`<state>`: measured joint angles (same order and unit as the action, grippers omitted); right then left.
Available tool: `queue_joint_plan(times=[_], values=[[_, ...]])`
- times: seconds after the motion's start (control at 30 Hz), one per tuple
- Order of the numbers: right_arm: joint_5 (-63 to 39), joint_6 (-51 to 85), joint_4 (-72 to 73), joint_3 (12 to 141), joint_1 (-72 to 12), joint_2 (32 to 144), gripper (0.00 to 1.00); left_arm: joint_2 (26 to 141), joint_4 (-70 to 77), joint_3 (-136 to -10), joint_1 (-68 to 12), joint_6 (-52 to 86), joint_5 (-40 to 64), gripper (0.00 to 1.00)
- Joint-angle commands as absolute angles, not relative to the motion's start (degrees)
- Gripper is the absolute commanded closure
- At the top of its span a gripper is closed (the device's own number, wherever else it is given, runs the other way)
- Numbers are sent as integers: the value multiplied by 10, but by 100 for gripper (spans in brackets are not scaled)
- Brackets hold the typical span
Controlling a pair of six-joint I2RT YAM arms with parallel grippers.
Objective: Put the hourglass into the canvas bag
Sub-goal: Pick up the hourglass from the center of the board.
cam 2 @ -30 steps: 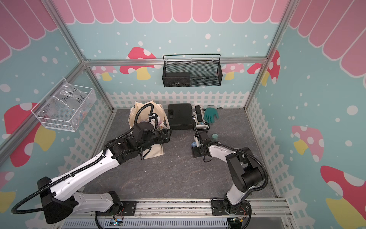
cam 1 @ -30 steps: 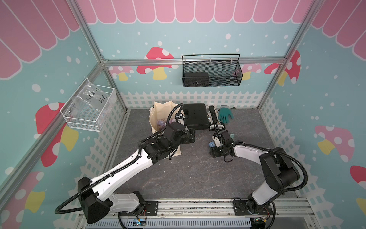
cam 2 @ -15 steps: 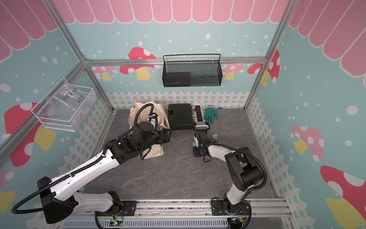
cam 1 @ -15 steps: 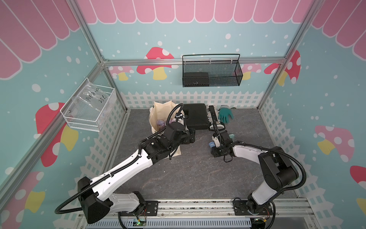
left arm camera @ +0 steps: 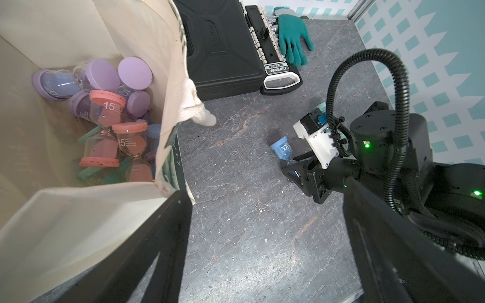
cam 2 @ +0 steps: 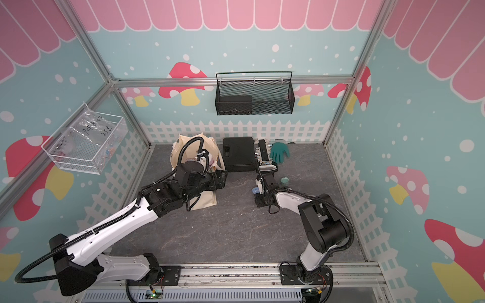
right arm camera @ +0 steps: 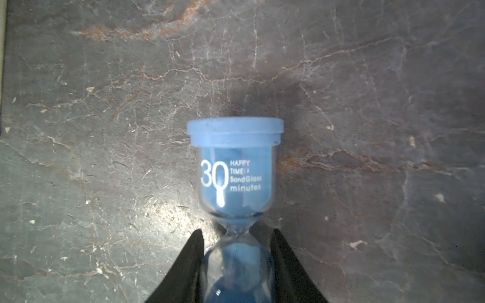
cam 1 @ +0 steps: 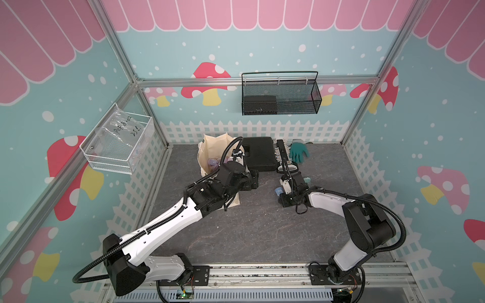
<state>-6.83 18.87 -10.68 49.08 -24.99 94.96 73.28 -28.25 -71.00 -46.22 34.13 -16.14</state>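
Closed since a second ago: the right pincer [right arm camera: 237,236], then about half spread, now clamps the blue hourglass [right arm camera: 235,162] on the glass just behind its waist. Both arms otherwise sit as they were.

One grey desk [cam 1: 262,236]. Two arms. One canvas bag [cam 1: 210,147], upright at the back on the robot's left, mouth open. The left pincer [left arm camera: 265,194] is beside it, spread wide and holding nothing. One finger is at the bag's near corner, touching or just beside, cannot tell.

Relation that matters: the blue hourglass sticks straight out of the right pincer, long axis in line with the fingers, capped end leading. It is low over the desk, lifted or resting, cannot tell. The bag lies to its left across bare desk, well apart, and its rim stands higher than the hourglass. Right arm has the load; left arm is nearer the bag. My read: lift first, then carry left over the rim.

Smaller things:
- one black case [cam 1: 258,154]
- one socket rail [cam 1: 281,154] beside the case
- one green glove [cam 1: 299,154]
- one teal hourglass [cam 2: 284,181] on the desk just behind the right wrist
- one pile of hourglasses [left arm camera: 110,118] in the bag: two pink marked 15, at least two purple, teal and blue bits beneath; full count not possible
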Motion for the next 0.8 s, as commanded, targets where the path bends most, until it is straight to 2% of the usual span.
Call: queue_joint_plan(times=[0.0,0.77], values=[[-79,184,-104,493,-256,935,78,731,-285,-728,-465,335,-174,11],[-104,191,-119,541,-271,871,86,694,-309,-728,-451,313,-223,10]])
